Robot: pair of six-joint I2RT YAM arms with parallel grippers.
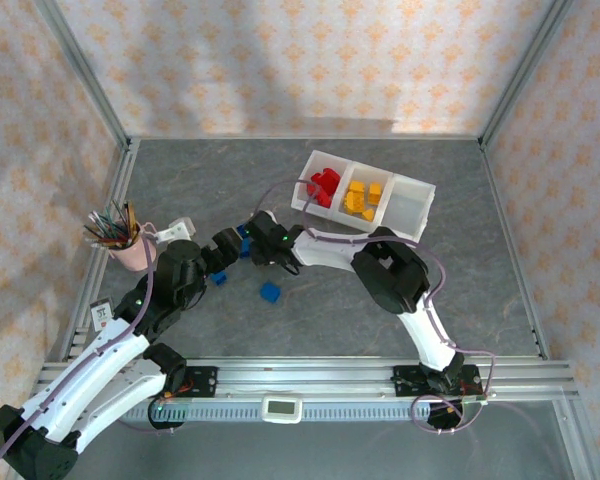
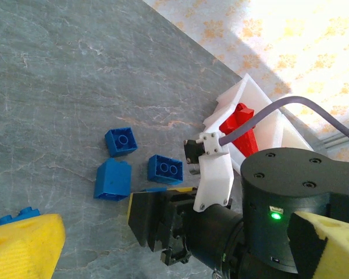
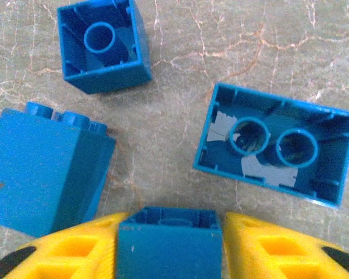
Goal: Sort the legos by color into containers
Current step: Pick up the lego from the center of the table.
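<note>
We are clenching our right pincer (image 3: 171, 224) on a blue lego (image 3: 168, 247) near the tray (image 1: 417, 205); our left pincer (image 1: 225, 258) is hanging released farther from it

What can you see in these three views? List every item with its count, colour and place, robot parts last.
tray: one, white, three compartments, back right of the table
red legos: several, red, the tray's left compartment
yellow-orange legos: several, the tray's middle compartment
held blue lego: one, blue, between the right gripper's fingers
loose blue legos: three, blue, on the table just ahead of that gripper
other blue legos: two, blue, on the table nearer the arm bases
pink cup: one, pink, left side, holding pens
small white object: one, beside the cup, too small to identify
table: one, grey marbled
left gripper: yellow fingers, open
right gripper: yellow fingers, shut on the held lego
</note>
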